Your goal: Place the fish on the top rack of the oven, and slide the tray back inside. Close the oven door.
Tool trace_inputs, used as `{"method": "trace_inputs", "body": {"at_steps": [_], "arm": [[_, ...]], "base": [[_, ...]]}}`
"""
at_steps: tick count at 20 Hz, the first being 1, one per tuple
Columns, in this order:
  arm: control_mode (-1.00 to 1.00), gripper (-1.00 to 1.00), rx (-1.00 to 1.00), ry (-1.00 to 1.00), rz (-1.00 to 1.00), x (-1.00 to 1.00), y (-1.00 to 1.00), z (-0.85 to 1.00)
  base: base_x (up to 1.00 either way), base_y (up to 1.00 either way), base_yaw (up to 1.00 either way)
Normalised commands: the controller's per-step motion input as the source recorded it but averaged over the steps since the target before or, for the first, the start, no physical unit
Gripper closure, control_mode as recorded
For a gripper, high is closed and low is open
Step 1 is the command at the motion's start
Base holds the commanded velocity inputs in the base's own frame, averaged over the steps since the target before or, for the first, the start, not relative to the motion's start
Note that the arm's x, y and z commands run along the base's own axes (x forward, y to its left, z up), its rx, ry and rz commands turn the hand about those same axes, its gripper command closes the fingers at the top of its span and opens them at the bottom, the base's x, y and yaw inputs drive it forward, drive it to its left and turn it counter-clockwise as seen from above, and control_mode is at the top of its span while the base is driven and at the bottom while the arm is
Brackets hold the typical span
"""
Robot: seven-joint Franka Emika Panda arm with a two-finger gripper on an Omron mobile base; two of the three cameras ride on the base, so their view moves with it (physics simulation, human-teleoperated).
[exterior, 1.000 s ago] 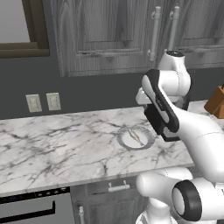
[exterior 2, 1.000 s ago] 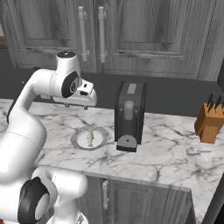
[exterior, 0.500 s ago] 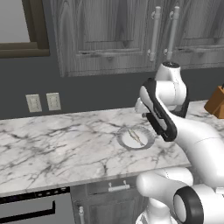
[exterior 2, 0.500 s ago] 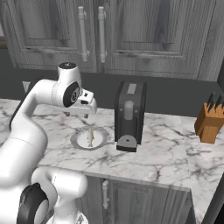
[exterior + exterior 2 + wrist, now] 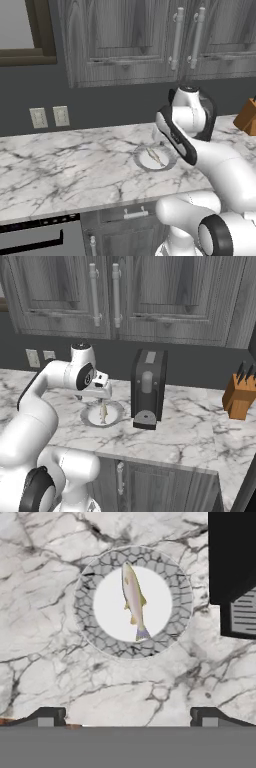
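Observation:
A slim silvery fish lies on a round white plate with a grey patterned rim on the marble counter. My gripper hangs above the counter just short of the plate, open, its two dark tips far apart with nothing between them. From the right base view the gripper hovers directly over the fish and the plate. In the left base view the plate with the fish sits just left of my forearm. The oven, its top rack, tray and door are out of view.
A black coffee machine stands right beside the plate, close to the hand. A wooden knife block is at the far right. Upper cabinets hang overhead. A grey appliance front with a dark bar sits under the counter, left.
The hand has come down from higher over the counter and now hangs close above the plate and fish. The plate and fish have not moved.

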Motion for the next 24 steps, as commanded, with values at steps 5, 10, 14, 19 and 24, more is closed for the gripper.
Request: {"method": "trace_inputs", "body": {"at_steps": [5, 10, 14, 19, 24], "arm": [[-1.0, -1.0, 0.0, 0.0, 0.01, 0.15, 0.01, -0.5], [-1.0, -1.0, 0.0, 0.0, 0.04, 0.27, 0.04, -0.46], [-1.0, -1.0, 0.0, 0.0, 0.05, 0.2, 0.1, -0.47], [-1.0, -1.0, 0.0, 0.0, 0.09, 0.12, 0.0, -0.29], [-1.0, -1.0, 0.0, 0.0, 0.04, 0.3, 0.0, -0.04]], "base": [[0.0, 0.0, 0.0], [0.0, 0.0, 0.0], [0.0, 0.0, 0.0], [0.0, 0.0, 0.0], [0.0, 0.0, 0.0]]}}
